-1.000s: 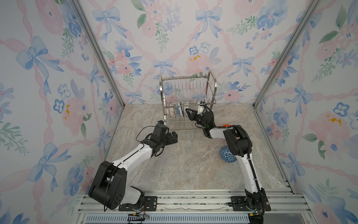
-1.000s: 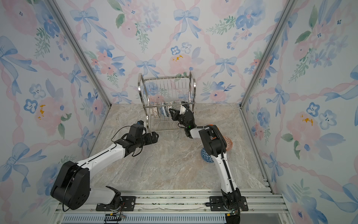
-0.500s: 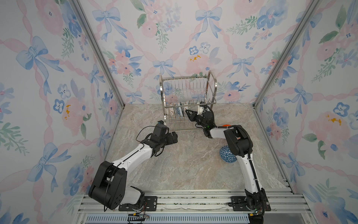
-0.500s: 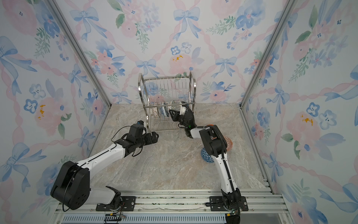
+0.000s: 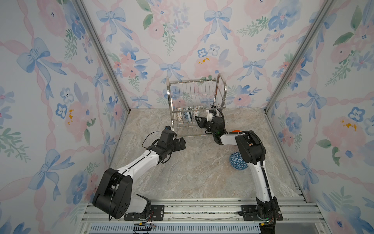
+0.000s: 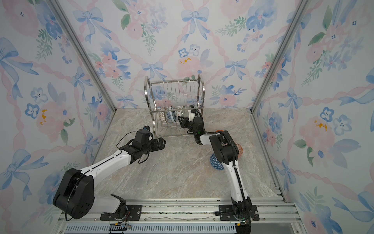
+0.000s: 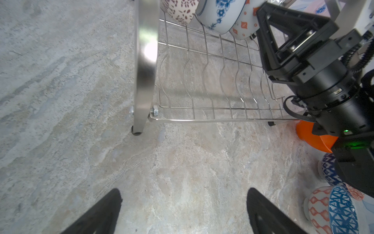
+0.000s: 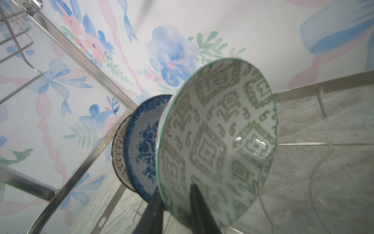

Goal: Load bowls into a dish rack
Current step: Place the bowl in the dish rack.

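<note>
One marble-look tabletop (image 5: 192, 172), and at the middle of its back edge stands one two-tier steel dish rack (image 5: 168, 95), upper tier bare. Two arms are out. The left arm (image 5: 139, 162) reaches toward the rack's front-left leg, and the right arm (image 5: 249, 150) is folded in at the rack's front-right side.

The left gripper (image 7: 184, 192) is spread wide and empty, hanging over bare tabletop just short of that leg. The right gripper (image 8: 175, 187) is inside the lower tier, set narrow. One finger sits on each side of the green-grey patterned bowl (image 8: 218, 137) at its rim, and whether they press on it can't be told.

Six bowls in all. Three stand on edge in the lower tier, packed close. These are the green-grey one, the blue floral bowl (image 8: 141, 145) behind it, and then the white lattice bowl (image 8: 118, 154).

Three sit loose near the tabletop's right edge, partly hidden by the right arm. The plain orange bowl (image 7: 311, 137) is close by the rack's front-right leg. The red-orange patterned bowl (image 6: 239, 149) and the blue triangle bowl (image 5: 238, 161) lie further toward the front.
</note>
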